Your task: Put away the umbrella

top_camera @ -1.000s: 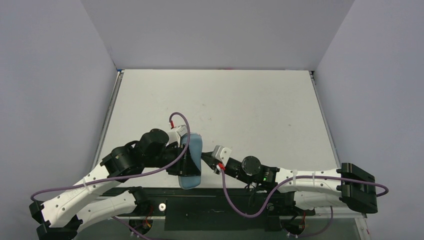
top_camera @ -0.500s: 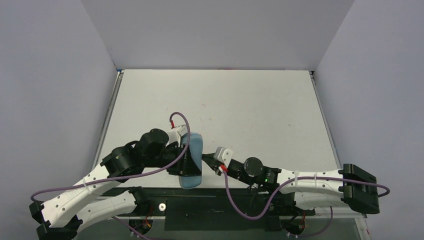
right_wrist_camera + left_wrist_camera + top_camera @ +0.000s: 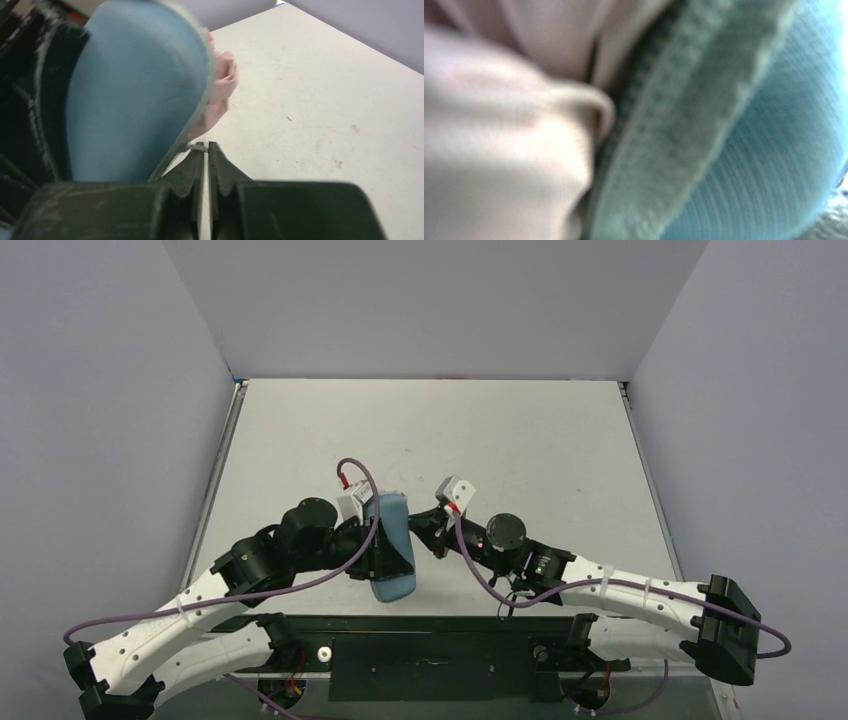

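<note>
While our left gripper [image 3: 385,562] clamps the light blue case [image 3: 390,518] to steady it, the pink umbrella [image 3: 220,95], tucked inside, bulges past the zip edge [image 3: 201,85], where our right gripper [image 3: 206,146] rests, jaws pressed together with no sure hold, probably to close it.

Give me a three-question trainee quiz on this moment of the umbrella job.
1. True or false: the umbrella is fully out of the case.
2. Which arm holds the case? A. left arm B. right arm C. neither
3. Fill in: the jaws of the right arm are ____ (open or shut).

Key
1. False: its pink fabric sits inside the case's open edge.
2. A
3. shut
</note>
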You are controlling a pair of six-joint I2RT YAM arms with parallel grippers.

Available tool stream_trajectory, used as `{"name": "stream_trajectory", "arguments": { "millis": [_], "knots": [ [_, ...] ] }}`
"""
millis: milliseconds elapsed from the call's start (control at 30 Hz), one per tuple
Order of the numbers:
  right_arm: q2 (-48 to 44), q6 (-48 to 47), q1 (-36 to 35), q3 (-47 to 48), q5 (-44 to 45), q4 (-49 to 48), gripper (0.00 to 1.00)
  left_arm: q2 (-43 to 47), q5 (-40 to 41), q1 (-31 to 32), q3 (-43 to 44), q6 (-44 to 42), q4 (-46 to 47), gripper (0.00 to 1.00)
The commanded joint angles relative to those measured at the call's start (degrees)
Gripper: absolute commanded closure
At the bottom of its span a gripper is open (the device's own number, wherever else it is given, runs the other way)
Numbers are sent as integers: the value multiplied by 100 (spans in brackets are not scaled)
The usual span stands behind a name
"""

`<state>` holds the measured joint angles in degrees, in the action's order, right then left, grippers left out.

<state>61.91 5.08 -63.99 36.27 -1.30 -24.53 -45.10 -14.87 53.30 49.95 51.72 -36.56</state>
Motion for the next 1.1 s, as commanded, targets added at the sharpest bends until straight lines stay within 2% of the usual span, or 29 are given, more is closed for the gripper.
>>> {"name": "stream_trajectory", "arguments": {
  "millis": [0, 267, 500, 533, 567, 600, 633, 733, 800, 967, 1067],
  "knots": [
    [-43, 790, 702, 1049, 602, -239, 100, 133, -593, 162, -383, 193, -128, 100],
    [162, 1226, 1217, 1793, 267, 35, 100, 109, -446, 517, -832, 365, 280, 100],
    [-16, 1377, 1250, 1597, 688, 627, 98, 265, -229, 524, -928, 271, 557, 100],
    [-45, 1458, 1286, 1547, 808, 817, 88, 237, -185, 524, -940, 201, 633, 100],
    [-126, 1629, 1320, 1435, 821, 1005, 82, 220, -153, 524, -949, 168, 681, 100],
    [-175, 1738, 1409, 1378, 780, 1083, 71, 184, -137, 519, -960, 94, 800, 100],
    [-286, 1952, 1465, 1250, 723, 1157, 66, 167, -112, 517, -970, 53, 866, 100],
    [-574, 2405, 1823, 1005, 282, 1450, 40, 66, -88, 496, -987, -145, 1180, 100],
    [-802, 2713, 2059, 902, -167, 1711, 29, -15, -111, 444, -967, -264, 1363, 100],
    [-1287, 3139, 2698, 743, -1653, 2022, 20, -223, -190, 338, -864, -491, 1889, 100],
    [-1333, 3477, 2924, 703, -2429, 1977, 19, -324, -242, 310, -785, -595, 2140, 100]
  ]
}}
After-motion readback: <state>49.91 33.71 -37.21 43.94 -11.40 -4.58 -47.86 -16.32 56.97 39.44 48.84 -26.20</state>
